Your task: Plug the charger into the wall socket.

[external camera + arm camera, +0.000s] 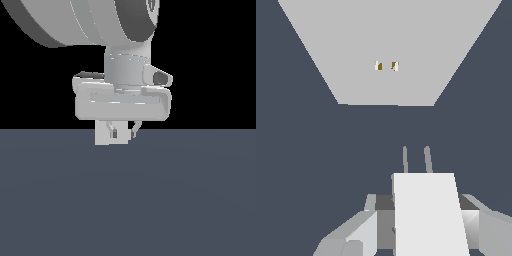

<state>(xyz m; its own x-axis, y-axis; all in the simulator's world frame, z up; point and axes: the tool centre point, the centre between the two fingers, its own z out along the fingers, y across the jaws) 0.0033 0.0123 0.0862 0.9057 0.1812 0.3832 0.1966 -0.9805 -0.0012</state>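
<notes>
In the wrist view my gripper (423,222) is shut on the charger (428,215), a light-grey block with two thin prongs (416,160) sticking out ahead. The prongs point toward the wall socket (391,45), an upright light-grey plate with two small yellowish holes (387,66). A stretch of dark floor lies between prongs and plate, and the holes sit off to one side of the prongs' line. In the exterior view my gripper (123,134) hangs just above the floor. A light-grey square (101,136), likely the socket, shows behind the fingers toward the exterior view's left.
A flat dark blue-grey floor (150,200) fills the lower half of the exterior view. The arm's large links (90,20) fill the top of that view. Nothing else is in view.
</notes>
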